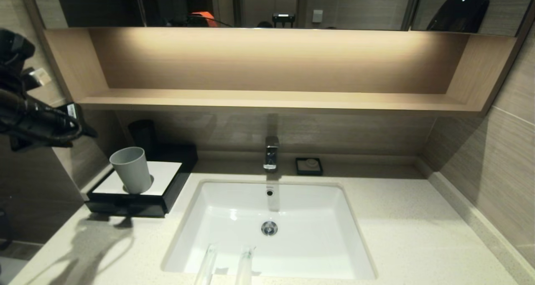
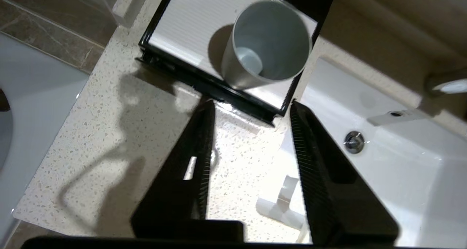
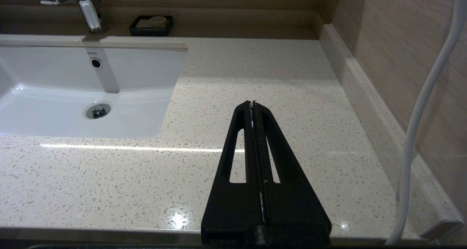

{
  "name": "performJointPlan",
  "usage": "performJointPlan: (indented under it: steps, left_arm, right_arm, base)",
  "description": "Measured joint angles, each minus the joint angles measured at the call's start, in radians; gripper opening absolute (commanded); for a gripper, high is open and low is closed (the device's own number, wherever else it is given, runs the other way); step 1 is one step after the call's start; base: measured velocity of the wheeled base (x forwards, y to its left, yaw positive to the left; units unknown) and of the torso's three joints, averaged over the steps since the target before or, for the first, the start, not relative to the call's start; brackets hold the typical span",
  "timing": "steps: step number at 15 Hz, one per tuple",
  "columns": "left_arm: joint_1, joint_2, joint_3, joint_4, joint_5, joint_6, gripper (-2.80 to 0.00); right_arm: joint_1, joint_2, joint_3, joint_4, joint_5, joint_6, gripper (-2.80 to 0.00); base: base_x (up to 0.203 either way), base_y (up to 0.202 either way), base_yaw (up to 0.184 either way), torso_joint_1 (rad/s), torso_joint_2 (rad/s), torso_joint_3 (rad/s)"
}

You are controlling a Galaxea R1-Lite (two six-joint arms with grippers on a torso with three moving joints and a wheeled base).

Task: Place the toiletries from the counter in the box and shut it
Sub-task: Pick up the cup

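**Left end effector above bench, packets not yet collected**

The left end effector [image 2: 250, 132] is seen raised over the bench [image 2: 109, 132], its fingers parted with nothing between them. Through the gap, the front edge of the box [image 2: 204, 84] is sighted. The drawer front appears flush or nearly so; whether it is pulled out at all cannot be told. A grey cup [image 2: 268, 44] stands upright on the box's white top.

The two packets [image 1: 225, 266] lie side by side at the near rim of the sink [image 1: 271, 226], their far ends overhanging the basin, well apart from the box.

The right end effector [image 3: 253, 106] is clenched empty, parked low over the bench on the far side of the sink.

Risks, as judged:
- The overhanging packets could be nudged into the basin by a clumsy approach.
- Thin, slick wrap flat on stone may slip from the fingers.
- The cup could be toppled if the drawer is tugged sharply or the box is struck.
- The box may slide instead of the drawer opening.
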Motion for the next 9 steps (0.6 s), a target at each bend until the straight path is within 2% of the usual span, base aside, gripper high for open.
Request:
performJointPlan:
  steps: [3, 5, 7, 9]
  left_arm:
    - [0.0, -0.099, 0.364, -0.327, -0.001, 0.061, -2.8]
    - [0.0, -0.149, 0.542, -0.564, -0.001, 0.082, -2.8]
    - [0.0, -0.198, 0.671, -0.762, -0.003, 0.094, -2.8]
    - [0.0, -0.249, 0.741, -0.861, -0.017, 0.096, -2.8]
  right_arm:
    - [0.0, 0.0, 0.0, 0.0, 0.001, 0.0, -2.8]
    - [0.0, 0.0, 0.0, 0.0, 0.001, -0.001, -2.8]
    - [0.0, 0.0, 0.0, 0.0, 0.001, -0.001, -2.8]
    - [0.0, 0.0, 0.0, 0.0, 0.001, 0.0, -2.8]
  base:
    - [0.0, 0.0, 0.0, 0.0, 0.0, 0.0]
    - [0.0, 0.0, 0.0, 0.0, 0.0, 0.0]
    - [0.0, 0.0, 0.0, 0.0, 0.0, 0.0]
    - [0.0, 0.0, 0.0, 0.0, 0.0, 0.0]
